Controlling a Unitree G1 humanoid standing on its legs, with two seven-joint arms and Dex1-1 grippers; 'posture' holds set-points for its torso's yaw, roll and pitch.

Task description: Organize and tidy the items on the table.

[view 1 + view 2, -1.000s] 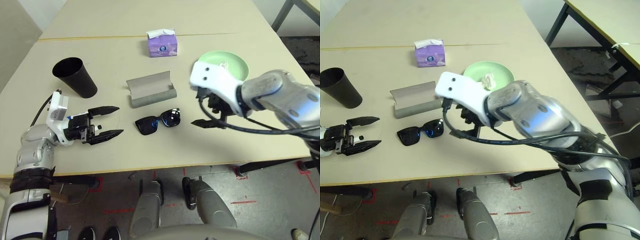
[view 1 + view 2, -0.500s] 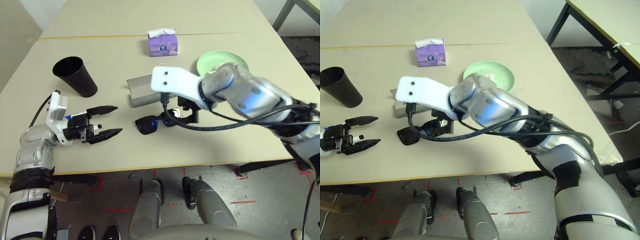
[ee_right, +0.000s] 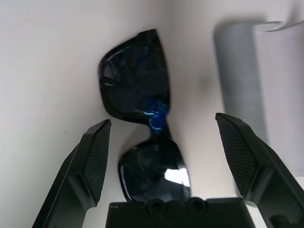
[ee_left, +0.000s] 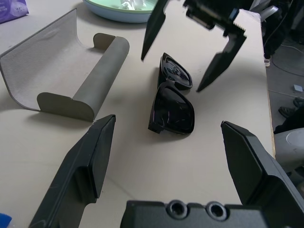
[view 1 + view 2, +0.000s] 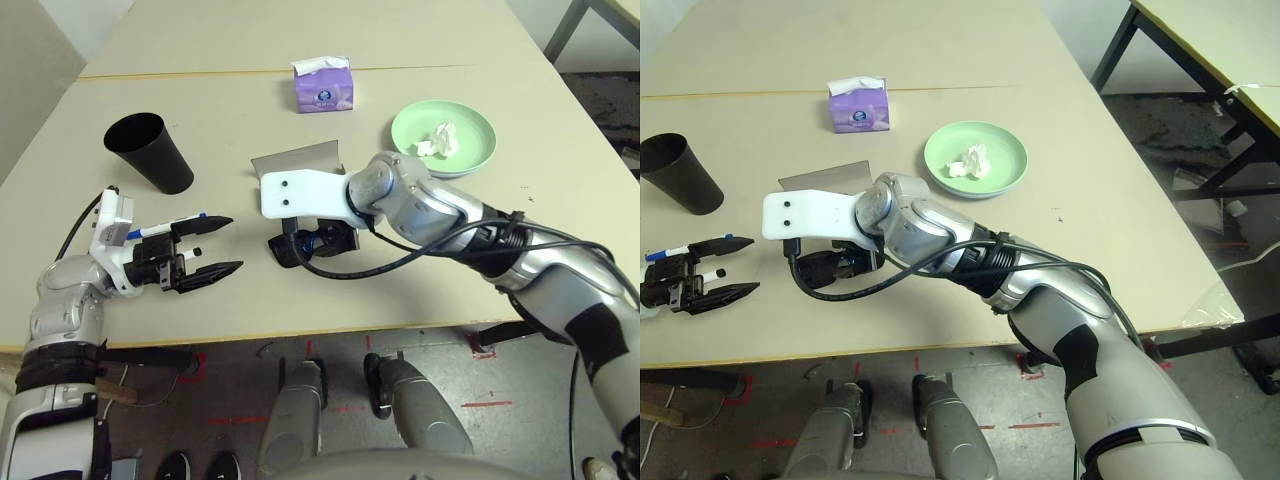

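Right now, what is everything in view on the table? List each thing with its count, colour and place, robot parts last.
sunglasses: one, black, folded, near the front middle of the table, beside the case
glasses case: one, grey, open, just behind the sunglasses
cup: one, black, upright, on the left
tissue box: one, purple, far middle, by the seam
plate: one, pale green, on the right
crumpled tissue: one, white, on the plate
markers: two, white, one with a blue tip and one with a black tip, by the left gripper
table: one, beige
left gripper: black, open, on the left, pointing at the sunglasses
right gripper: black, open, just above the sunglasses
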